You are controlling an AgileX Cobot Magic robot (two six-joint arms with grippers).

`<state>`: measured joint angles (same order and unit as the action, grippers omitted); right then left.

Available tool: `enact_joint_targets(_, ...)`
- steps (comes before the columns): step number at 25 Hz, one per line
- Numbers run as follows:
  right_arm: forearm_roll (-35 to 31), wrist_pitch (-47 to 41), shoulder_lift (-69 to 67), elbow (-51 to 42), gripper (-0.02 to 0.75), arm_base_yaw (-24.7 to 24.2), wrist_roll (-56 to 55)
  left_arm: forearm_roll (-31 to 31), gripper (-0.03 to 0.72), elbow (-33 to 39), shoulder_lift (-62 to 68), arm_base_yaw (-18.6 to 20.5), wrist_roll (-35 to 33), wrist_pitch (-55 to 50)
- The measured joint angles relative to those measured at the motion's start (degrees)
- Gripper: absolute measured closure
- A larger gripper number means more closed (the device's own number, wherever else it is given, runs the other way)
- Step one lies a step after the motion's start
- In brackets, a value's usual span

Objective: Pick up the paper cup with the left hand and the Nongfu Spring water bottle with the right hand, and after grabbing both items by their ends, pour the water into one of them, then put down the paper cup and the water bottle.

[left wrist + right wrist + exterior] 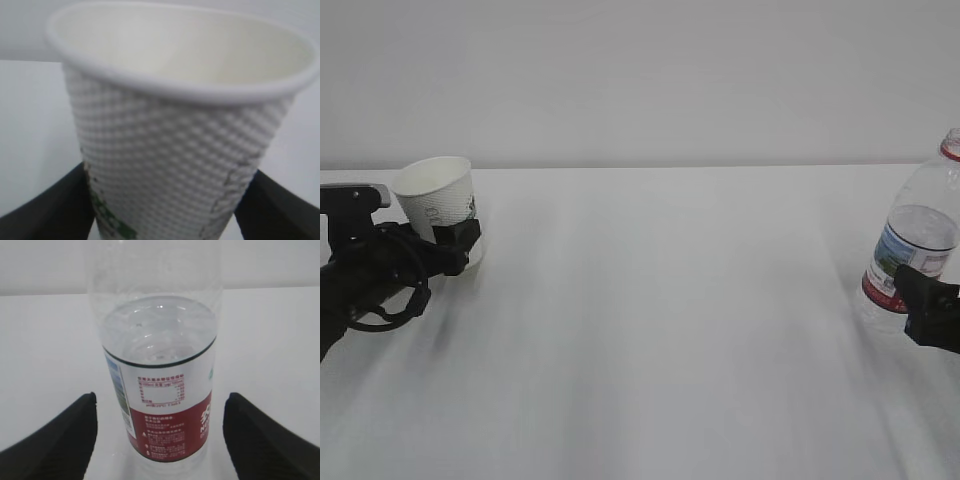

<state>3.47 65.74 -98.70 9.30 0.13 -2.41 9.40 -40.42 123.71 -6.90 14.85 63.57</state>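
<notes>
Saw the white table (670,300) running bare between two far-apart stations. Found the Nongfu Spring water bottle (915,240) upright at the right edge, long axis vertical, straight ahead of the right hand (160,440) and centred in its gap. Noted those jaws spread wide, clear table showing on both sides of the label, gripping nothing. Placed the paper cup (440,205) at the far left, mouth up and leaning a little, flanked low down by the left hand (165,205). Saw dark fingers (55,210) meeting the embossed wall, yet could not tell whether pressing or merely alongside. Made out the water (160,330) about halfway up. Lost the bottle's top past the frame edge; cup base hidden too.
</notes>
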Motion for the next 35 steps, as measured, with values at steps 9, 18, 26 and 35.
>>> enact_joint_targets(9, -0.8, 0.0, 0.0, 0.0, 0.147, 0.0, 0.0, 0.0, 0.096, 0.4, 0.0, 0.0, 0.0, 0.2)
enact_joint_targets(18, -1.1, 0.0, 0.0, 0.0, 0.147, 0.0, 0.0, 0.0, 0.092, 3.1, 0.0, 0.0, -0.2, 2.7)
enact_joint_targets(26, -1.2, 0.0, 0.0, 0.0, 0.148, 0.0, 0.0, 1.7, 0.048, 3.2, 0.0, 0.0, 2.9, 2.7)
enact_joint_targets(35, -1.3, 0.0, 0.0, 0.0, 0.147, 0.0, 0.0, 2.3, -0.003, 3.2, 0.0, 0.0, 6.8, 2.7)
